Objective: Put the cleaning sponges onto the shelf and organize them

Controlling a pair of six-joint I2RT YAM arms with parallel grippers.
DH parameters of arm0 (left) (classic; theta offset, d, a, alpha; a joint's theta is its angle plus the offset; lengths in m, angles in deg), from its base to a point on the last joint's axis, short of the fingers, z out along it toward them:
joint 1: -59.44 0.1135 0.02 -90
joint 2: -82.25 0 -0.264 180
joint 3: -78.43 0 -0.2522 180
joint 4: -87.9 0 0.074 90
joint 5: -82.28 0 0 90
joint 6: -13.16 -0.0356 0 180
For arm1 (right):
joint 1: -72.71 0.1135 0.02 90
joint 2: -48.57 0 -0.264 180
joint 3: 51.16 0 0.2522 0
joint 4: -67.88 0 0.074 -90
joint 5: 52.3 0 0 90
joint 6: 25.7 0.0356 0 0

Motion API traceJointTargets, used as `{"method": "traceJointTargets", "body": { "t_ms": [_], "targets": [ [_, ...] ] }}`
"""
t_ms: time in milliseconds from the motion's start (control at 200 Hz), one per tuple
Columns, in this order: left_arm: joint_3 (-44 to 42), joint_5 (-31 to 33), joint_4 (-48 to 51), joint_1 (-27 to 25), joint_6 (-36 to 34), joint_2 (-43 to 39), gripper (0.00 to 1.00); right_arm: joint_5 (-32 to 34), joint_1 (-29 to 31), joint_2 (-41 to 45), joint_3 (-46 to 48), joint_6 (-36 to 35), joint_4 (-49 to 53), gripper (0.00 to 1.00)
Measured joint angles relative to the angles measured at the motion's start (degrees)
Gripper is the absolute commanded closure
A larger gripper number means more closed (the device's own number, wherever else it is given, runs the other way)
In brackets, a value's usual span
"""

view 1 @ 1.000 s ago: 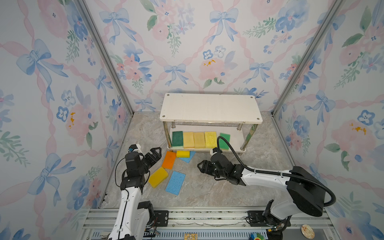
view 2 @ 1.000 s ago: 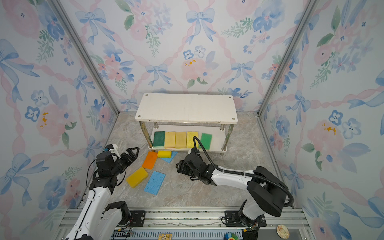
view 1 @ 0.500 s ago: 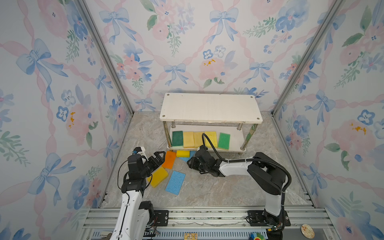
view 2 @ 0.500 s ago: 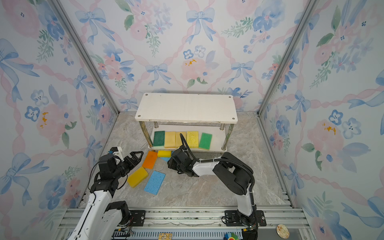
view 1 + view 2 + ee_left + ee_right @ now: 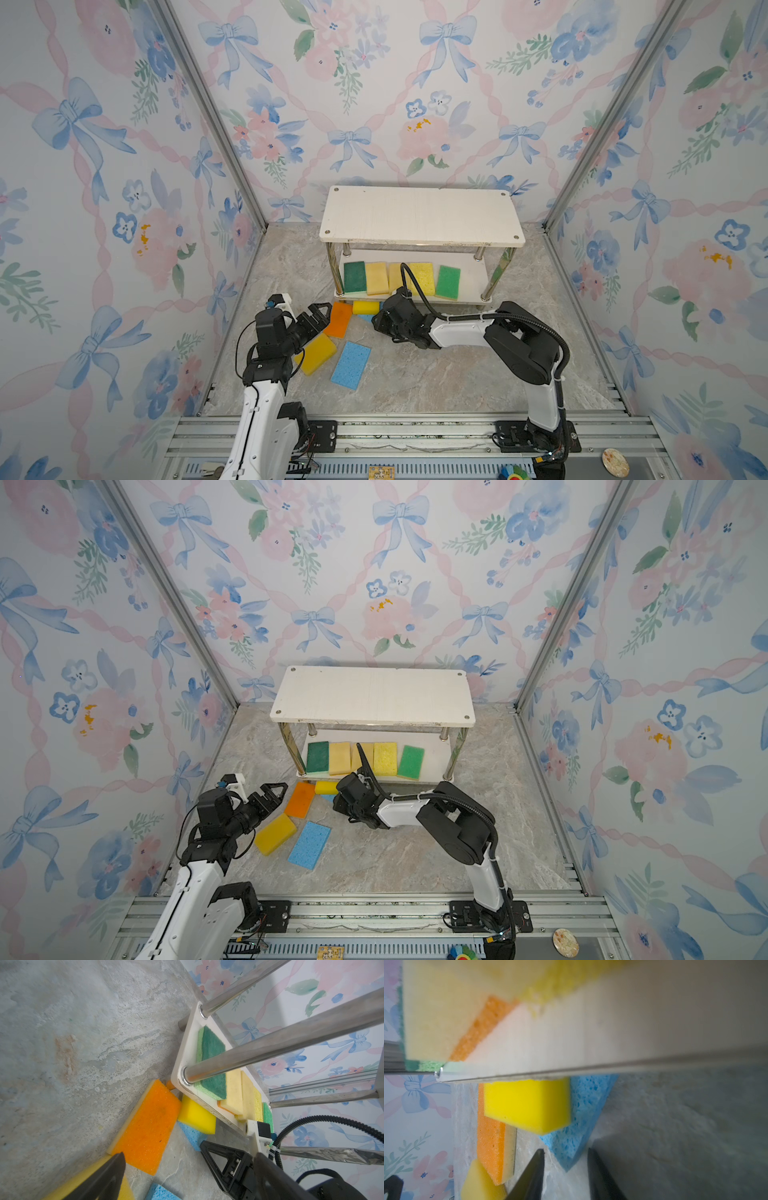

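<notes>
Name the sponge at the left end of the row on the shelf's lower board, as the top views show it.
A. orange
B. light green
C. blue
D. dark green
D: in both top views the dark green sponge lies at the left end of the row on the lower board of the shelf, while the light green sponge is at the right end.

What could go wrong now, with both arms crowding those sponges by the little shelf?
1. The right gripper straddles only a corner of the half-hidden blue sponge. The yellow sponge lies on it, so pulling may drag both or slip off.
2. Both lie against the shelf; lifting could bump its lower board and shift the shelved sponges.
3. The left gripper, open by the orange sponge, is close; the arms might collide.
</notes>
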State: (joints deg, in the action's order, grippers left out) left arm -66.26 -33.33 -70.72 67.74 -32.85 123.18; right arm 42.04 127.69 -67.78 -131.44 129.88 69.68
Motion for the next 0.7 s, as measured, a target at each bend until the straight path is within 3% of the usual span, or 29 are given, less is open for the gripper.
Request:
{"method": "traceJointTargets", "body": {
  "t_ms": [115,260,330,520,700],
  "targets": [
    [0.0,-0.04,0.0,0.04,0.0,0.0,0.02,0.81,0.0,-0.9,-2.14,0.02,2.43,0.68],
    [0.0,-0.39,0.0,0.04,0.0,0.0,0.02,1.86,0.2,-1.75,-3.54,0.83,4.98,0.93],
    [0.0,-0.44,0.0,0.04,0.0,0.0,0.02,2.19,0.28,-1.86,-3.72,1.05,5.66,0.99],
    [0.0,-0.61,0.0,0.37,0.0,-0.02,0.02,2.38,0.46,-1.36,-3.76,0.85,7.45,1.0],
    [0.11,-0.63,0.15,0.37,-0.02,-0.94,0.02,1.57,1.18,4.07,-1.7,-0.96,16.59,1.0]
  ]
}}
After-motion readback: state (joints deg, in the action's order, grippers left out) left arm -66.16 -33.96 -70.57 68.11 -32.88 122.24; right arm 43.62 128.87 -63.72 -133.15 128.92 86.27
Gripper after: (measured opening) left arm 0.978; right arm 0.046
